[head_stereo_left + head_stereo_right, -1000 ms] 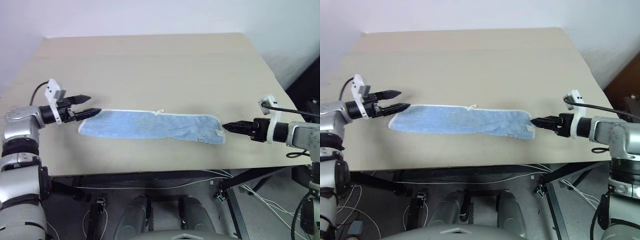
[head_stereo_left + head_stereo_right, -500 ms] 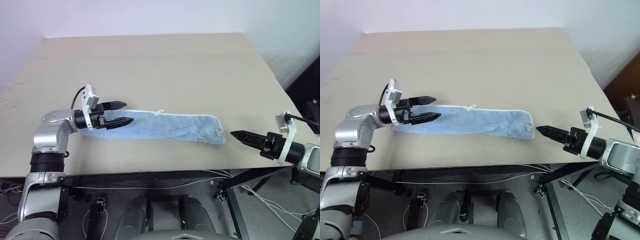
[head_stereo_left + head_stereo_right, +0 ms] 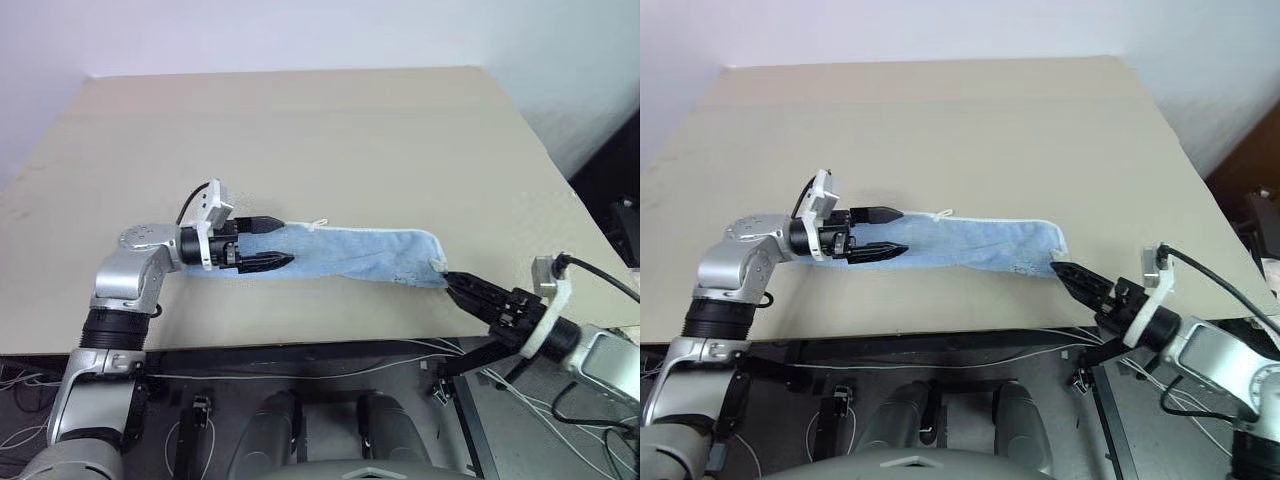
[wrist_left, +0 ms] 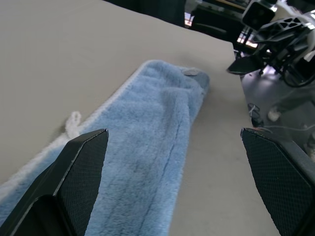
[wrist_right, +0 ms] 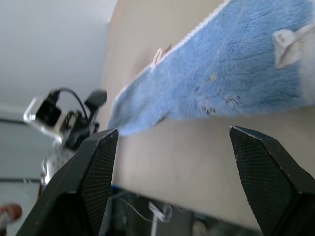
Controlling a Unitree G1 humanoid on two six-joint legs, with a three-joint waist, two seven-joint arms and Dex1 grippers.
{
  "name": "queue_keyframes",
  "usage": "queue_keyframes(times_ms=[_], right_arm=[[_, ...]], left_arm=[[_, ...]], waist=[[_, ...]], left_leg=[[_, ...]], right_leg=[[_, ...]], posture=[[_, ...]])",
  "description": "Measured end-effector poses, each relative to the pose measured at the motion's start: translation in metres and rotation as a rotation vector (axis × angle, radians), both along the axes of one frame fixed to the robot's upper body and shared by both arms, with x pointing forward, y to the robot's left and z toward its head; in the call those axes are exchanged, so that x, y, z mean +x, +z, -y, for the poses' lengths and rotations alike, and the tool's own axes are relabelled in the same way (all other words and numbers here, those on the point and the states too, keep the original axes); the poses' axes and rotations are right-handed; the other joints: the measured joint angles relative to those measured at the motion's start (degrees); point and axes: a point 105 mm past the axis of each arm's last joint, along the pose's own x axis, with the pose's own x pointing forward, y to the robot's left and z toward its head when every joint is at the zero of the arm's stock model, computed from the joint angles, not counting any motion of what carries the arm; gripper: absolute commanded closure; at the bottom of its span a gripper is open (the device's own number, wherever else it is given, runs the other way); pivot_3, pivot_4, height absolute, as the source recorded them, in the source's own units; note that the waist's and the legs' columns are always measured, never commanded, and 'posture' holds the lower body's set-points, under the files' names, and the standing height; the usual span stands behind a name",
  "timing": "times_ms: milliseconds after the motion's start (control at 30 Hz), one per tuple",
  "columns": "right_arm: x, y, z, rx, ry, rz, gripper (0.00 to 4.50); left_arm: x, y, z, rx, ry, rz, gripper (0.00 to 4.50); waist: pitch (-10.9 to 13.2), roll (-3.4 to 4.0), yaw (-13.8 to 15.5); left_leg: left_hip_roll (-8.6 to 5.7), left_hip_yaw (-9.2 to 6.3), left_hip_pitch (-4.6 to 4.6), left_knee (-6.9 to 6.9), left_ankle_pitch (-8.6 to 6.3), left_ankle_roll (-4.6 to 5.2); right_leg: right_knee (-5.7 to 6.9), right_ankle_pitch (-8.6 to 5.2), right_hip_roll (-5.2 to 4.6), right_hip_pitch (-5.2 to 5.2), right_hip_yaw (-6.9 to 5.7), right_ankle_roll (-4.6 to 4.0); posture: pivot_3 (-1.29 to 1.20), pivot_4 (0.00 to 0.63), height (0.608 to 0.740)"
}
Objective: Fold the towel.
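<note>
With the towel point(image 3: 345, 255) lying as a long strip near the table's point(image 3: 300, 130) front edge, our left gripper point(image 3: 268, 243) gapes wide over its left end and our right gripper point(image 3: 462, 288) stands open beside its right end, so we should pinch both layers squarely.

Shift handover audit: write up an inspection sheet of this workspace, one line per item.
Surface: beige table, bare apart from the towel.
Job's things: light blue towel lies flat as a long narrow strip near the table's front edge; small white loop on its far hem.
Clutter: nothing seen.
Grippers: left gripper open over the towel's left end; right gripper open at the towel's right end, not holding it.
Cables: black lead at each wrist; white wires hang under the table.
Surroundings: pale wall behind; floor and table frame below.
</note>
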Motion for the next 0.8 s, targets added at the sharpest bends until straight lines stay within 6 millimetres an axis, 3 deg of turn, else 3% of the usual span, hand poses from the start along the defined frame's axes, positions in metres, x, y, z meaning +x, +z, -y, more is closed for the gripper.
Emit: queue_keyframes(times_ms=[267, 500, 800], right_arm=[[0.011, -0.007, -0.005, -0.001, -0.05, -0.048, 0.72], [0.007, -0.029, 0.002, -0.016, -0.079, -0.158, 0.72], [0.009, -0.031, 0.004, 0.008, -0.116, -0.185, 0.72]], left_arm=[[-0.007, 0.005, 0.013, 0.018, -0.016, 0.035, 0.0], [-0.01, -0.004, 0.016, 0.019, 0.001, 0.013, 0.0], [-0.014, -0.01, 0.021, 0.03, -0.001, 0.009, 0.0]], waist=[[-0.01, 0.01, 0.12], [-0.01, 0.02, 0.11], [-0.03, 0.02, 0.1]], left_leg=[[-0.03, 0.02, -0.12, -0.33, -0.07, 0.11], [-0.04, 0.04, -0.09, -0.42, -0.07, 0.12], [-0.03, 0.04, -0.05, -0.42, -0.07, 0.12]], right_leg=[[-0.51, 0.07, -0.01, 0.0, -0.02, 0.09], [-0.52, 0.03, -0.01, -0.01, -0.06, 0.01], [-0.56, 0.02, -0.01, 0.05, -0.05, 0.0]], posture=[[0.0, 0.15, 0.74], [0.0, 0.15, 0.74], [0.0, 0.15, 0.74]])
